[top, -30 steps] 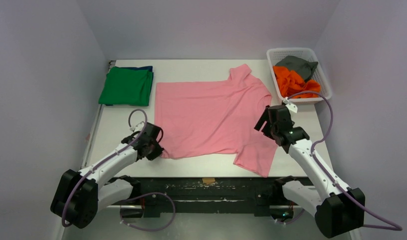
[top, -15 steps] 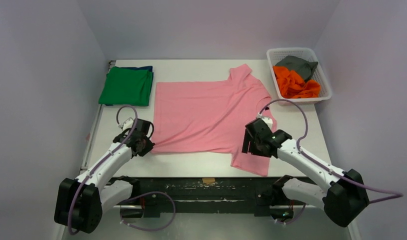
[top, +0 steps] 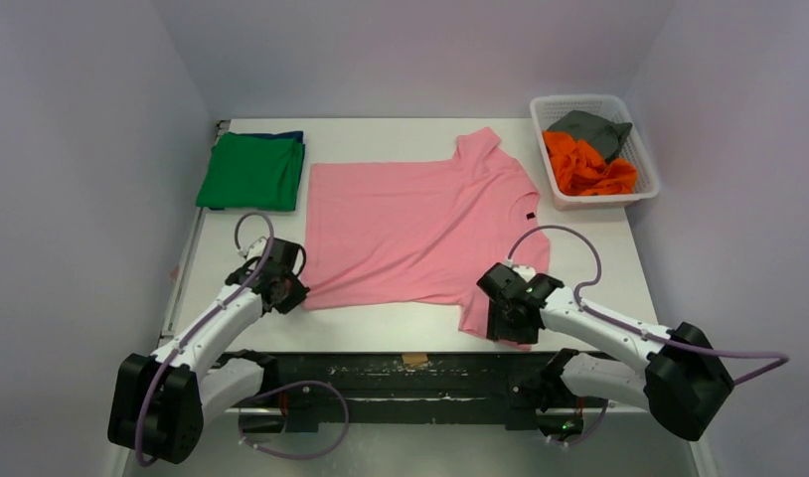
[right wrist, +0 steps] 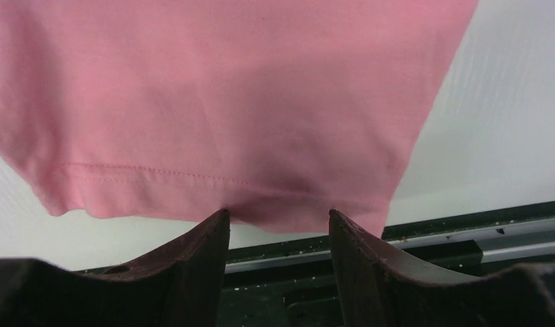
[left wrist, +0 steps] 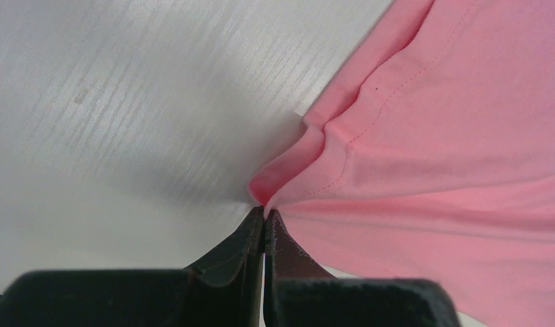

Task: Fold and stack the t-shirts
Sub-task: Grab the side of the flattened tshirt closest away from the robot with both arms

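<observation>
pink t-shirt (top: 420, 234) — spread flat at centre of the table (top: 401, 134), one sleeve reaching the lower right edge.
left gripper (left wrist: 264, 218), lower left: fingers pressed together, pinching the shirt's hem corner.
right gripper (right wrist: 278, 218), lower right: fingers partly apart, astride the sleeve hem, not clamped.
green t-shirt (top: 251, 171) — folded, upper left, atop a dark blue t-shirt (top: 284, 135).
orange t-shirt (top: 584, 164) and grey t-shirt (top: 594, 129): in the white basket (top: 577, 99), upper right.
</observation>
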Action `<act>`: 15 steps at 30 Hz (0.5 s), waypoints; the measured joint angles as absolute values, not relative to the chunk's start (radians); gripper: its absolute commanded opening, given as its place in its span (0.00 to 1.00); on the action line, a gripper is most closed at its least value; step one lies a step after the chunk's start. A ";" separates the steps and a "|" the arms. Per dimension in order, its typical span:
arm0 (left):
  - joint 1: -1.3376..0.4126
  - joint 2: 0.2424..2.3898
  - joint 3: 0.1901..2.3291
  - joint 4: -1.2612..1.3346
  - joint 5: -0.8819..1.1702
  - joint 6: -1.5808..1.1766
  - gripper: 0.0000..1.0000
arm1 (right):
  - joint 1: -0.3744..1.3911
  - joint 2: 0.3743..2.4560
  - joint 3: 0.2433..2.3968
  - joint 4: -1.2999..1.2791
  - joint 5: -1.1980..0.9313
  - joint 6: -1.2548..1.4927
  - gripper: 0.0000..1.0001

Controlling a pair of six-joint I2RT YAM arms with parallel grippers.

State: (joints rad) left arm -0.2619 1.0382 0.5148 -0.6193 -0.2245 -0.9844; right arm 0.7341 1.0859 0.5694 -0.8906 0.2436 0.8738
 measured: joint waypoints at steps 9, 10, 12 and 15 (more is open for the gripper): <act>-0.262 1.037 0.508 -0.620 -0.207 -0.985 0.00 | 0.735 1.147 0.562 -0.817 0.192 0.901 0.00; -0.262 1.035 0.508 -0.622 -0.205 -0.985 0.00 | 0.735 1.141 0.562 -0.822 0.192 0.902 0.00; -0.262 1.017 0.508 -0.632 -0.197 -0.987 0.00 | 0.735 1.123 0.563 -0.838 0.192 0.901 0.00; -0.262 0.957 0.494 -0.654 -0.186 -1.000 0.00 | 0.736 1.061 0.580 -0.925 0.191 0.901 0.00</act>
State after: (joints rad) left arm -0.2619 0.9565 0.4942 -0.6537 -0.1860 -1.0004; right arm 0.7364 1.0607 0.5797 -0.9249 0.1913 0.9012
